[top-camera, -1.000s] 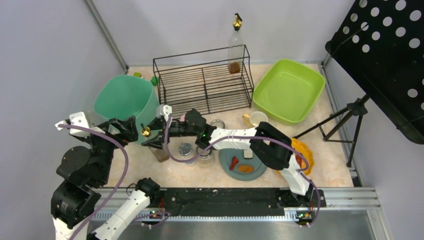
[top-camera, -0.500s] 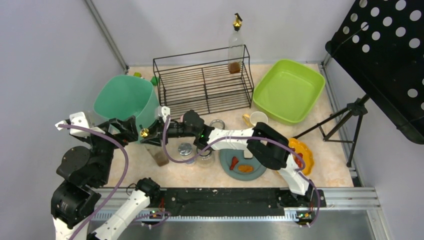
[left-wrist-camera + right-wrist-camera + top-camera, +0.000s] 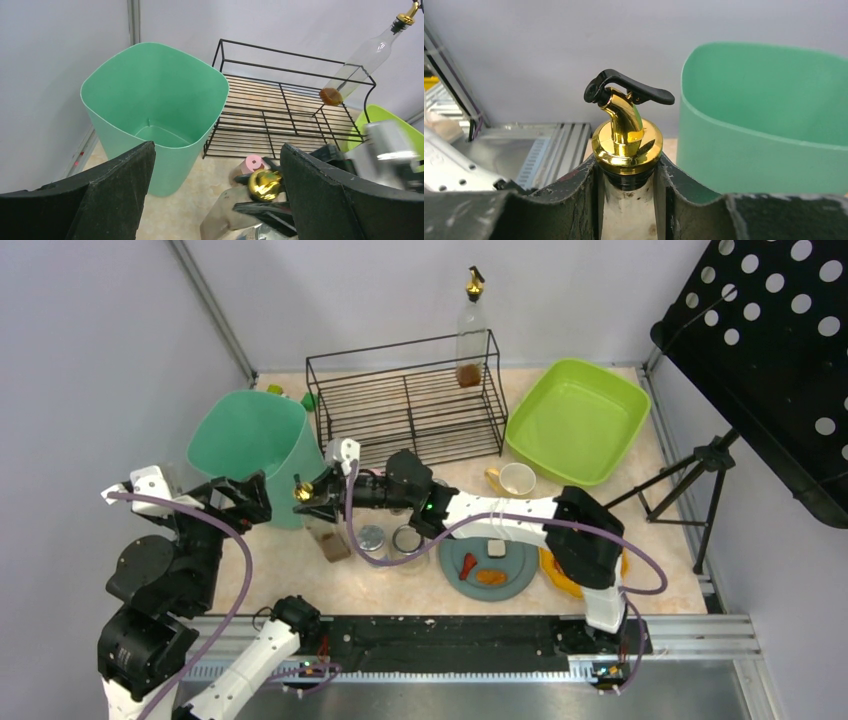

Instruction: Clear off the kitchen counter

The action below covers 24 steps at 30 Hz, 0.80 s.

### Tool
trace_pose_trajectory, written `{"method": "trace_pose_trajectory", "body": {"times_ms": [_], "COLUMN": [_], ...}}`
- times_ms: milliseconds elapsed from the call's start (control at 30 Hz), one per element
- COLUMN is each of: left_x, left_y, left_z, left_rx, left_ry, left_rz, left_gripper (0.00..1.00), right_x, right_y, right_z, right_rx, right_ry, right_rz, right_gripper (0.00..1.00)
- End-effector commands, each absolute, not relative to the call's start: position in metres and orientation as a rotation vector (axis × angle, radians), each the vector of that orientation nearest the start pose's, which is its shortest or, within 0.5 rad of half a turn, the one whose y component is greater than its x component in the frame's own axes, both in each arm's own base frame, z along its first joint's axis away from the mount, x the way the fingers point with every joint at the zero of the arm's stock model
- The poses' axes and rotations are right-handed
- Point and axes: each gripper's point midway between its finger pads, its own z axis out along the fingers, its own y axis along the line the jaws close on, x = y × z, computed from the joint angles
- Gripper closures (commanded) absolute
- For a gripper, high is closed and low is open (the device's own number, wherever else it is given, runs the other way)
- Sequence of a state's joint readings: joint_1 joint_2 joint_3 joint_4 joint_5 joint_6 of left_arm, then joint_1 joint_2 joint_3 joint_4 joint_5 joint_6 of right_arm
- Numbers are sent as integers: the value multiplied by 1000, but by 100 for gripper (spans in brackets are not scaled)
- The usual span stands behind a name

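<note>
Counter [image 3: 385, 587]: the speckled beige top lies under everything, below both my pincers and across the whole floor of the booth.
Bin [image 3: 250, 440]: mint green and upright at the back left of the counter, just beside my two pincers; its mouth is open [image 3: 155, 100].
Tub [image 3: 575, 420]: lime green, at the back right corner, well apart from my pincers.
Rack [image 3: 405, 405]: black wire, between bin and tub at the back.
Plate [image 3: 515, 575]: blue-grey, near the front edge, under my right forearm, with scraps of food on it.
Second bottle [image 3: 472, 335]: clear, standing upright at the rack's right end.
Bottle [image 3: 330, 535]: upright, with its gold spout [image 3: 626, 135] pointing away from the bin. I cannot tell whether its base touches the counter.
Right pincer [image 3: 628, 172]: narrowed on the bottle's neck just under the spout, one finger on each side, above the counter in front of the bin.
Left pincer [image 3: 216, 147]: spread wide with nothing in it, above the counter's left edge and facing the bin and the spout.
Jar [image 3: 408, 540]: standing on the counter just right of the bottle.
</note>
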<state>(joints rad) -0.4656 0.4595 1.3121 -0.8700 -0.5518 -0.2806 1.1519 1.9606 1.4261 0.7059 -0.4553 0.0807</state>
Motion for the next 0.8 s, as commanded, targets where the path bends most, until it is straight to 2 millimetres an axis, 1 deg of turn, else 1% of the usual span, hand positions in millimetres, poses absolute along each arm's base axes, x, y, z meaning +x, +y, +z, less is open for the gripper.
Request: {"method": "trace_pose_trajectory", "body": {"times_ms": [0, 67, 133, 233, 400, 500, 600, 667, 700, 767], "left_x": [147, 148, 147, 147, 149, 152, 155, 157, 157, 159], "left_y": [23, 23, 23, 23, 21, 18, 14, 12, 11, 8], "left_z": [427, 428, 428, 429, 428, 428, 426, 425, 424, 423], "left_rx": [-306, -308, -312, -312, -307, -299, -286, -280, -278, -277], "left_ry": [1504, 1504, 1502, 1501, 1505, 1508, 1520, 1522, 1519, 1514], "left_rz": [-143, -142, -144, -144, -148, -156, -163, -167, -171, -190], "left_gripper": [1, 1, 1, 1, 1, 1, 1, 1, 1, 1], "right_x": [153, 155, 159, 173, 198, 222, 252, 272, 281, 298], "right_y": [538, 534, 528, 516, 495, 487, 472, 457, 446, 433], "right_z": [438, 452, 473, 508, 559, 581, 600, 614, 626, 636], "right_rx": [-927, -906, -882, -840, -804, -772, -728, -690, -667, -652], "right_ry": [747, 729, 701, 674, 607, 610, 605, 598, 581, 560], "right_rz": [1310, 1294, 1246, 1124, 953, 878, 793, 762, 753, 739], "right_gripper": [100, 100, 100, 100, 100, 100, 100, 100, 100, 100]}}
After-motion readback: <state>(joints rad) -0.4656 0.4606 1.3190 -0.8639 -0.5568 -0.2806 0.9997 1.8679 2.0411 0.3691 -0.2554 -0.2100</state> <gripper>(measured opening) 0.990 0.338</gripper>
